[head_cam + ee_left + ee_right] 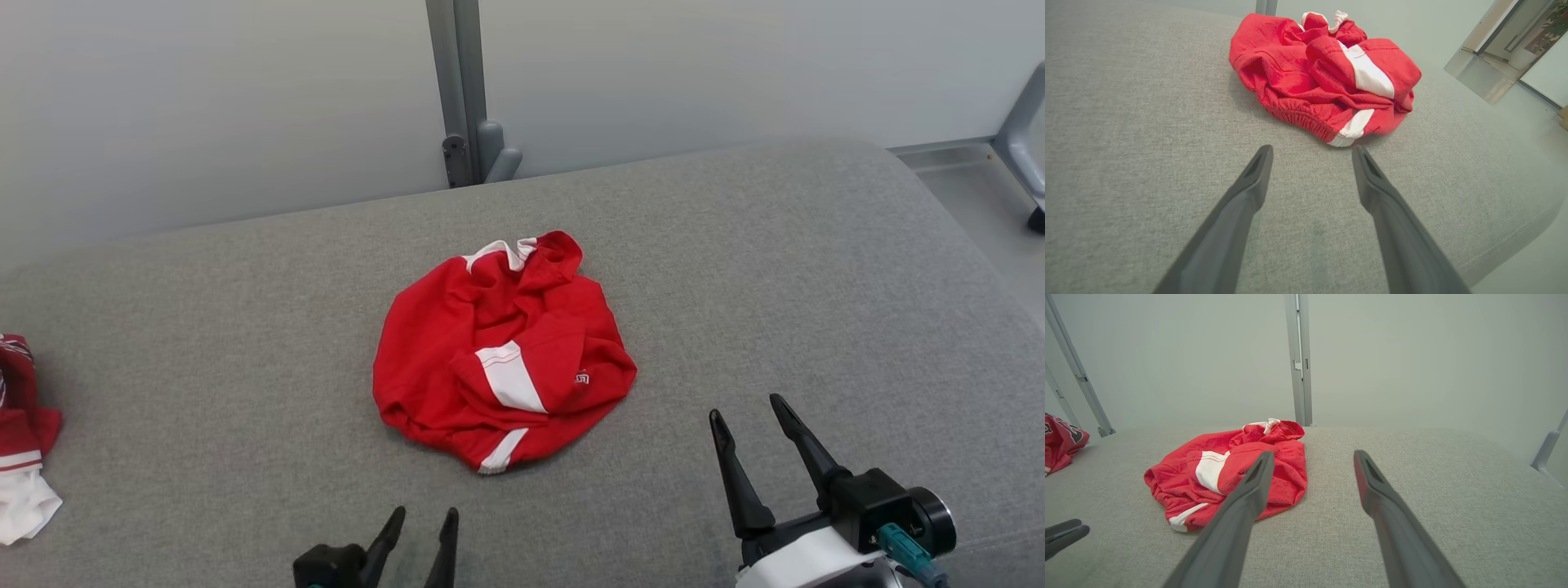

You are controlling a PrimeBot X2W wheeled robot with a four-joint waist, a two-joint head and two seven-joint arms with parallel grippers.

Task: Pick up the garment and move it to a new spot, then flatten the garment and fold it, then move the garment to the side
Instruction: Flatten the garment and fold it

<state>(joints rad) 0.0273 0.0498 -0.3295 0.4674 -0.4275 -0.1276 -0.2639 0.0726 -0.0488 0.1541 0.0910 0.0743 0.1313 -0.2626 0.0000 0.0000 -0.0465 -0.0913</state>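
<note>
Fingers of the left gripper and right gripper stood apart and empty, just short of the crumpled red garment heaped centrally on the cushion, presumably readied for the first pick-up.

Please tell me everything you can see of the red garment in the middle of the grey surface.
The red garment is a crumpled, roughly round heap, neither flattened nor folded. Its cloth looks soft, with white bands, white trim at the far edge and a gathered elastic hem at the near edge. It lies on the grey padded surface, near its middle. The left gripper and the right gripper stand open short of it, and only the surface touches it.
</note>
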